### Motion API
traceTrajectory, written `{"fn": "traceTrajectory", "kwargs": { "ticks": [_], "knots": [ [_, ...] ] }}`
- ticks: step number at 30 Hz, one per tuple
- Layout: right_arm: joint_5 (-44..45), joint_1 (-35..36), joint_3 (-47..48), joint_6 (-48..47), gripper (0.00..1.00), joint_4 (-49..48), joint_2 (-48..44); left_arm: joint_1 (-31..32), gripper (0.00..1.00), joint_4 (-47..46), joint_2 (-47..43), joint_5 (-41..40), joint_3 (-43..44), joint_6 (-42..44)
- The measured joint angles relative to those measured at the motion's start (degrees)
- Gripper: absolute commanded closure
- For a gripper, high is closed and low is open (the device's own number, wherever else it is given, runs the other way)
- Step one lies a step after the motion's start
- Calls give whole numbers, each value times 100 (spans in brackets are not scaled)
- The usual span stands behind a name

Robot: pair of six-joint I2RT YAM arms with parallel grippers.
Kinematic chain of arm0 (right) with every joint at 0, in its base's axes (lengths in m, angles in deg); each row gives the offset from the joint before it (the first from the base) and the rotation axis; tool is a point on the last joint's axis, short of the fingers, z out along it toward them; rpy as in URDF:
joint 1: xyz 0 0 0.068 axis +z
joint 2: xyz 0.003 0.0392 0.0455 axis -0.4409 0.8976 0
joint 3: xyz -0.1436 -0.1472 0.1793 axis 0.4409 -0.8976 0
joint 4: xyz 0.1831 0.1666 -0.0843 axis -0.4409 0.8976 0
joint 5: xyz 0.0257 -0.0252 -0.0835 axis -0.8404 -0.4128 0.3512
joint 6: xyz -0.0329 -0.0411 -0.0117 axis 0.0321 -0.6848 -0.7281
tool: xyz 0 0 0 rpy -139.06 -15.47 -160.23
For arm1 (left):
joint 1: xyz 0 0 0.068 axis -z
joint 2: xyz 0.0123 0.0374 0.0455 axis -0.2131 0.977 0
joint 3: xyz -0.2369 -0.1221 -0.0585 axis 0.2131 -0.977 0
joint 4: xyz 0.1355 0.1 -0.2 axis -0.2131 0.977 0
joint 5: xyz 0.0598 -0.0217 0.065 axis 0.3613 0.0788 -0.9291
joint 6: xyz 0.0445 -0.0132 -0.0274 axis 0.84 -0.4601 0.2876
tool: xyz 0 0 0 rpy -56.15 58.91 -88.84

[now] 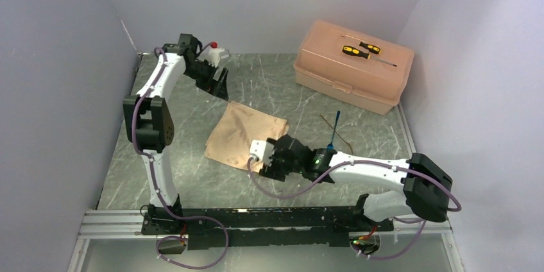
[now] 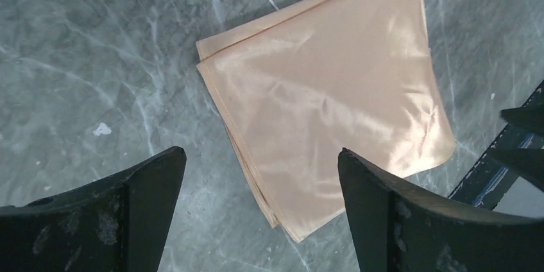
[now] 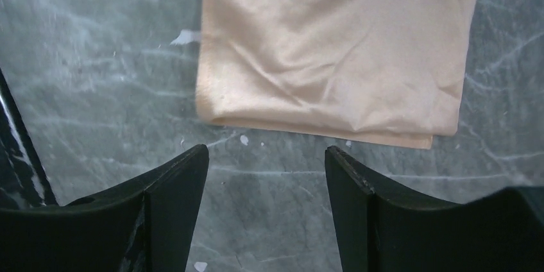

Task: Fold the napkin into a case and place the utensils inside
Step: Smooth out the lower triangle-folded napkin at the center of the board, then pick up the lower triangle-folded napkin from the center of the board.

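Several folded layers of glossy, creased peach napkin (image 2: 327, 92) lie on the veined grey counter (image 2: 96, 47), left hand (image 2: 260, 153) and right hand (image 3: 266, 149) both released, slim utensils (image 1: 335, 127) barely discernible.

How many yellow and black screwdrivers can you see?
2. Both lie on the pink box lid: one screwdriver farther back, the other screwdriver just in front. More could be hidden inside.

A grey-green marbled surface (image 1: 276, 89), veined and chipped white, lies evenly lit — plain pale lavender walls (image 1: 256, 2) close its left, far and right edges. A silver metal rail (image 1: 109, 224) runs along the near edge.
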Motion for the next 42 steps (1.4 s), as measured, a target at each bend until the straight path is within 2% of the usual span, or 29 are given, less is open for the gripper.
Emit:
{"fn": "traceTrajectory", "kwargs": {
  "ticks": [4, 8, 12, 20, 24, 27, 31, 33, 37, 42],
  "knots": [
    [562, 688, -28, -802, 29, 87, 350, -81, 5, 7, -295, 151, -31, 70],
    [905, 1137, -205, -1364, 29, 61, 695, 11, 5, -7, -221, 354, -81, 55],
    [1152, 1276, -343, -1742, 30, -101, 916, 293, 5, -24, 81, 431, -50, 37],
    [1624, 1346, -479, -2328, 31, -1279, 1292, 1180, 10, -70, 695, 570, -63, 37],
    [1648, 1344, -518, -2415, 34, -1628, 1410, 1368, 11, -223, 721, 625, -372, 44],
    [1655, 1346, -546, -2441, 46, -1906, 1528, 1447, 12, -323, 758, 581, -581, 50],
    [1676, 1344, -584, -2422, 82, -2184, 1692, 1521, 12, -450, 870, 503, -695, 66],
    [1696, 1344, -597, -2367, 90, -2293, 1757, 1556, 12, -466, 868, 468, -695, 72],
    [1781, 1327, -599, -2264, 100, -2457, 1869, 1606, 12, -492, 868, 380, -695, 83],
    [1786, 1204, -597, -1954, 100, -2583, 1897, 1628, 12, -501, 868, 295, -695, 96]
  ]
}}
